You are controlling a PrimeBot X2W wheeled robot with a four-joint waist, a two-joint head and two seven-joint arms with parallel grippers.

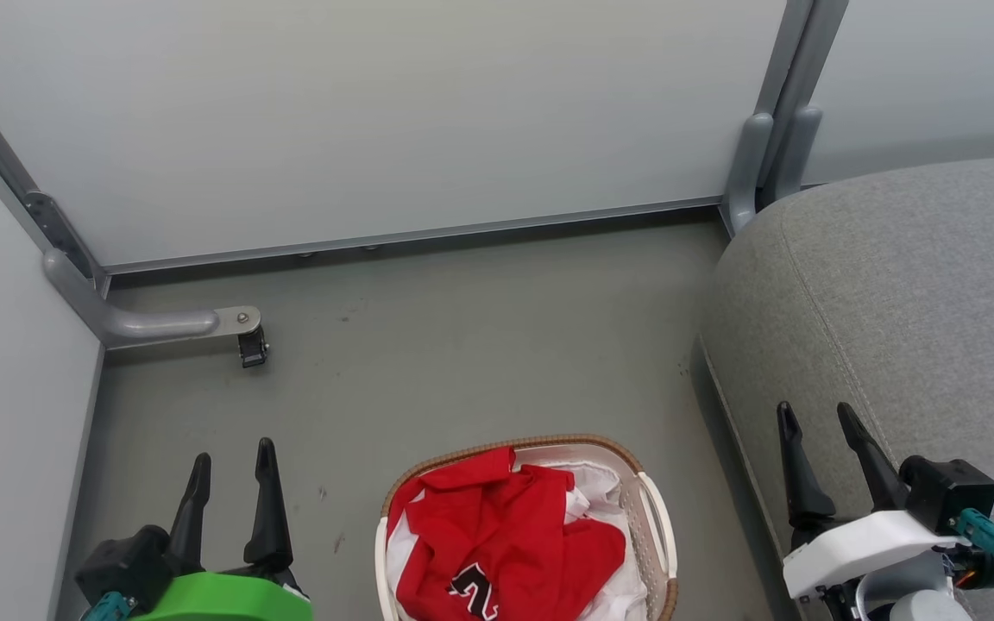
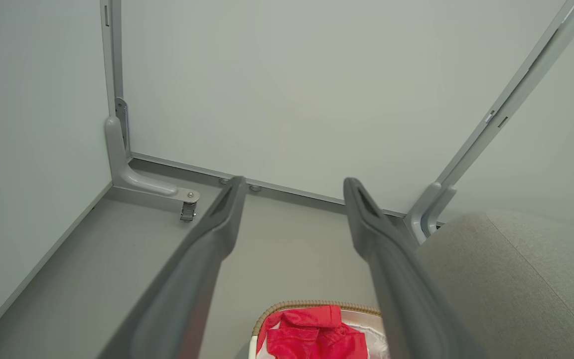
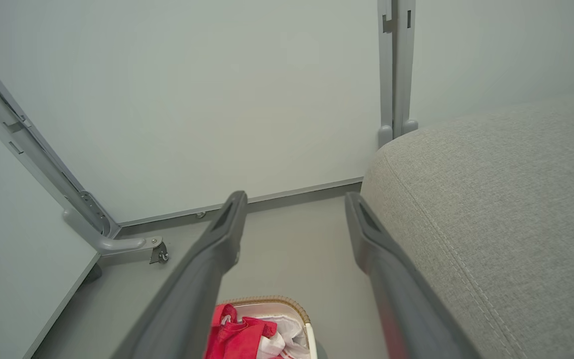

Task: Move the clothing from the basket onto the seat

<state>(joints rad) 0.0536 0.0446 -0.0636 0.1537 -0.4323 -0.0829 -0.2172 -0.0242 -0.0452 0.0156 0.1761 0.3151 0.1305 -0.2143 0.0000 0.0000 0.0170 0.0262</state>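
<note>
The red clothing (image 1: 497,539) with white panels and dark number print lies bunched in the white basket (image 1: 657,535) with its brown woven rim, on the floor at the bottom centre of the head view. The grey seat (image 1: 911,285) rises to the right of it. My left gripper (image 1: 234,466) hangs open to the left of the basket, holding nothing. My right gripper (image 1: 816,427) stands open over the seat's front edge, also with nothing between its fingers. The left wrist view shows the clothing (image 2: 314,331) between my fingers, and the right wrist view has the clothing (image 3: 237,334) low down.
Pale partition walls (image 1: 376,112) close the corner behind and to the left. A grey metal foot with a small caster (image 1: 251,345) juts onto the floor at the left. Another upright post (image 1: 773,155) stands by the seat's far corner. Grey floor (image 1: 480,345) lies between basket and wall.
</note>
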